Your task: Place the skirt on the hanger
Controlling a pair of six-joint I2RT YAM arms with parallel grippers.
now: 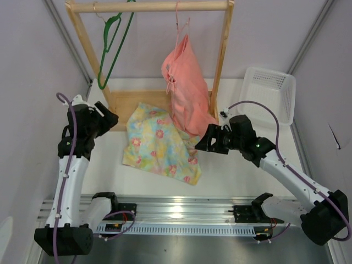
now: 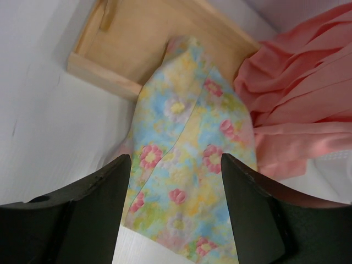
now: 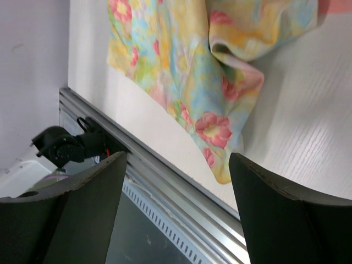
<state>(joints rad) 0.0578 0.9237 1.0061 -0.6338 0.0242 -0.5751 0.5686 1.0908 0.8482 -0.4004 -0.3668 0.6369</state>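
In the left wrist view we see the left gripper with its two dark fingers spread wide and nothing between them. It hangs above the skirt, which fills the middle of that frame. In the top view this left gripper sits at the middle left and points right, towards the wooden base board of the rack. Its arm rises from the lower left corner and bends sharply at the wrist.

In the right wrist view the right gripper is also spread wide and empty, with the skirt's lower corner seen beyond the fingers. In the top view the right gripper sits right of centre and points left. It is just beside the skirt's right edge and the hem of the pink garment. Its arm stretches diagonally up from the lower right corner.

The skirt lies spread on the table at the centre of the top view. Its upper edge rests on the base board, and the pink garment's hem overlaps its upper right corner. The hanger hangs tilted from the rack's rod at the upper left, well apart from the skirt. A white basket stands at the right edge.
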